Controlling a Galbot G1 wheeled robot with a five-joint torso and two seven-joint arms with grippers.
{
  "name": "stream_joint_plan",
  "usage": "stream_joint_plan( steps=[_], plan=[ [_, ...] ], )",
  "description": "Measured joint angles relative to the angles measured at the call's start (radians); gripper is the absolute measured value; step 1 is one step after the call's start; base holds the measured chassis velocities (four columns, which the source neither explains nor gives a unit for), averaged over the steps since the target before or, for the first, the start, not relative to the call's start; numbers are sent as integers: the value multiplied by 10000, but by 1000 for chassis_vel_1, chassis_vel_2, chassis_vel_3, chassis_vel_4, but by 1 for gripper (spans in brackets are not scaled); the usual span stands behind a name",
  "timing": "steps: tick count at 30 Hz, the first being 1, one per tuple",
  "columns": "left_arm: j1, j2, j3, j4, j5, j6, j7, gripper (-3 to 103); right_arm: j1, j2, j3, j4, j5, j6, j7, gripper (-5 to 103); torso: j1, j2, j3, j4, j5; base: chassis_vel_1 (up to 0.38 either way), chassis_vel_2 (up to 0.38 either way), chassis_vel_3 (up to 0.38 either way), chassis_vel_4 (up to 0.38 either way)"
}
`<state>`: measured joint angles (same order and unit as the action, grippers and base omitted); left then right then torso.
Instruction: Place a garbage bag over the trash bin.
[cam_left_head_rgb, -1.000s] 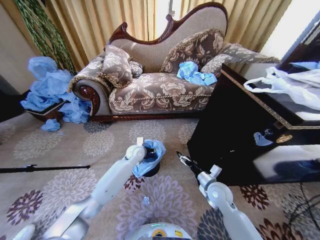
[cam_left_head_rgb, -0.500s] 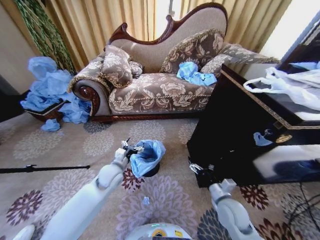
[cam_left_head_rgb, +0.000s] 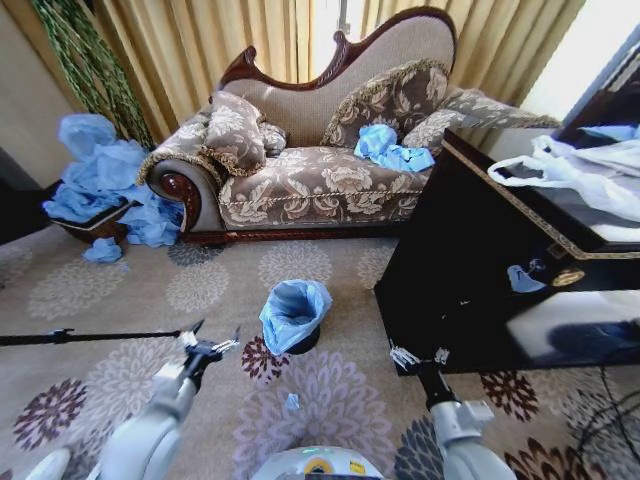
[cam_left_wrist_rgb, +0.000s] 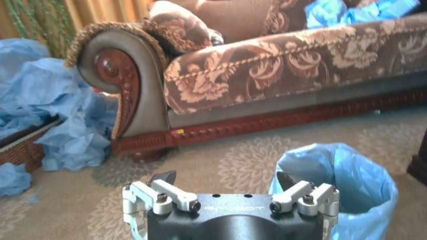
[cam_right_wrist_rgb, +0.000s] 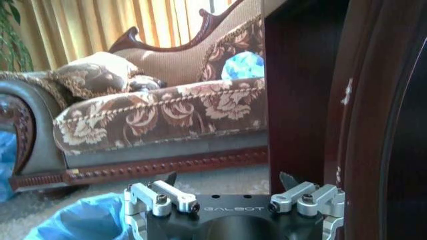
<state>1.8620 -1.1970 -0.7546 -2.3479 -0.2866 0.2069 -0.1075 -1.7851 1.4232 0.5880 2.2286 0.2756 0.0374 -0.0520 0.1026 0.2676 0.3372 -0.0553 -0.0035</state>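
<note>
So the garbage bag (cam_left_head_rgb: 294, 311) sits draped over the trash bin (cam_left_head_rgb: 303, 343) out on the patterned carpet (cam_left_head_rgb: 330, 390), in front of the sofa (cam_left_head_rgb: 320, 160), with only a bit of black showing at the bin's base. The left gripper (cam_left_head_rgb: 210, 345) hangs off to the bin's left, jaws spread wide and empty. The right gripper (cam_left_head_rgb: 418, 355) is over on the right, just beside the dark cabinet (cam_left_head_rgb: 480, 270), also wide open, holding nothing.
</note>
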Motion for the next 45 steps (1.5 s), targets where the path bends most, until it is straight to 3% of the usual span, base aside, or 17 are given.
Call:
stream_joint_plan(
  steps=[8,11,29,45],
  plan=[
    [458,-357,147,-736,-28,-21,-173,100,-258,250,22,290,50,92,-630,100,1,0,2,0,0,0,0,0,0],
    [600,-485,479,-1213,-356,214,-276,100,-383,177,97,535,260,6,-784,100,2,-2,2,0,2,0,0,0,0],
    [481,-644,639,-1565,-313,813,-478,100,-530,111,81,1563,537,-447,-548,100,2,-3,2,1,0,0,0,0,0],
    [463,-639,627,-1541,-309,831,-466,100,-527,99,70,1566,519,-464,-517,100,2,-3,2,1,1,0,0,0,0]
  ],
)
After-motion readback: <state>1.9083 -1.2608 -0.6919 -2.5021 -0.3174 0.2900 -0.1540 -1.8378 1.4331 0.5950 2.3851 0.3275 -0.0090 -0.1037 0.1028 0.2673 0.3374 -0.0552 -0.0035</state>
